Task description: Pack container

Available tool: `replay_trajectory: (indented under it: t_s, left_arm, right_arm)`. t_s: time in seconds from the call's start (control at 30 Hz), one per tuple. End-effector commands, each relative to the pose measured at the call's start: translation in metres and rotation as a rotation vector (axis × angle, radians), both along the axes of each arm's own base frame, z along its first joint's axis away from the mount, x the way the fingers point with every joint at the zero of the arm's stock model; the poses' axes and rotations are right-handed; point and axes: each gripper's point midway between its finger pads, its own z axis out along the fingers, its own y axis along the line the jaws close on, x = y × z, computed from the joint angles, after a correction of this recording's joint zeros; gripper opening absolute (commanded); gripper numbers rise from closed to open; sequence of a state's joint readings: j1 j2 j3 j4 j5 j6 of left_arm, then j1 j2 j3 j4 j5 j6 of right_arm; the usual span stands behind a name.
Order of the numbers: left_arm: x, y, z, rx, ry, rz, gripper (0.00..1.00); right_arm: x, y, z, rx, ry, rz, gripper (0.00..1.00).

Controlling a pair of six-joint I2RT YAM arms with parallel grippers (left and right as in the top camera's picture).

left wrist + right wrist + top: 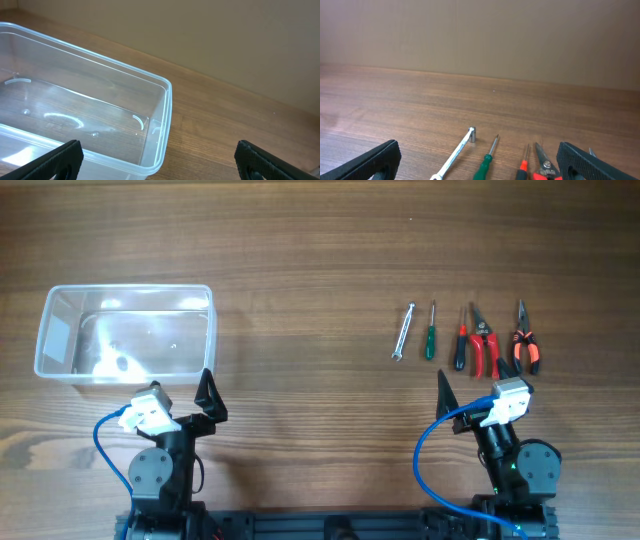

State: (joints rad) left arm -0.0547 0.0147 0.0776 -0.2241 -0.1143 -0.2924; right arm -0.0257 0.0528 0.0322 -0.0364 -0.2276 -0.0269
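The container point(128, 288) is a clear plastic tub, empty, at the left of the table. My left gripper point(186, 388) is open and empty just in front of its near right corner. In the left wrist view the container's corner point(167, 95) lies between the open jaws point(160, 161). A row of hand tools lies at the right: a wrench point(403, 332), a green screwdriver point(430, 336), a red and black screwdriver point(461, 346), red snips point(484, 346) and orange pliers point(525, 348). My right gripper point(474, 392) is open and empty just in front of them.
The right wrist view shows the wrench point(455, 155), the green screwdriver point(486, 161), the red screwdriver point(524, 167) and the snips point(544, 164) ahead of the open jaws point(480, 161). Bare wooden table lies between container and tools.
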Motion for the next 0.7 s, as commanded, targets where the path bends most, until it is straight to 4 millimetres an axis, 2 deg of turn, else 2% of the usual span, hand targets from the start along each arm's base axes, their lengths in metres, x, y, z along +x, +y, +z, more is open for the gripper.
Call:
replay_trajectory:
  t_s: [0.0, 0.4, 0.47, 0.57, 0.6, 0.63, 0.67]
  left_arm:
    - [0.000, -0.001, -0.001, 0.020, -0.003, -0.008, 1.00]
    - [0.001, -0.003, 0.001, 0.012, -0.011, -0.019, 1.00]
    - [0.001, -0.003, 0.003, -0.010, -0.020, -0.015, 1.00]
    - [0.002, -0.004, 0.023, -0.018, -0.097, -0.019, 1.00]
    - [0.001, -0.004, 0.049, -0.021, -0.188, -0.017, 1.00]
    - [-0.002, 0.001, 0.075, -0.021, -0.265, 0.008, 1.00]
    - [-0.005, 0.005, 0.086, -0.022, -0.285, 0.030, 1.00]
  right_arm:
    - [0.000, -0.004, 0.001, -0.008, -0.012, -0.019, 1.00]
    - [0.000, -0.004, 0.001, -0.008, -0.012, -0.019, 1.00]
    - [0.000, -0.004, 0.002, 0.066, 0.000, -0.022, 1.00]
    - [0.001, -0.004, 0.007, 0.249, 0.013, -0.028, 1.00]
    - [0.000, 0.000, 0.023, 0.372, -0.022, -0.003, 1.00]
    - [-0.002, 0.001, 0.040, 0.406, -0.082, 0.019, 1.00]
    - [-0.003, 0.001, 0.049, 0.403, -0.114, 0.024, 1.00]
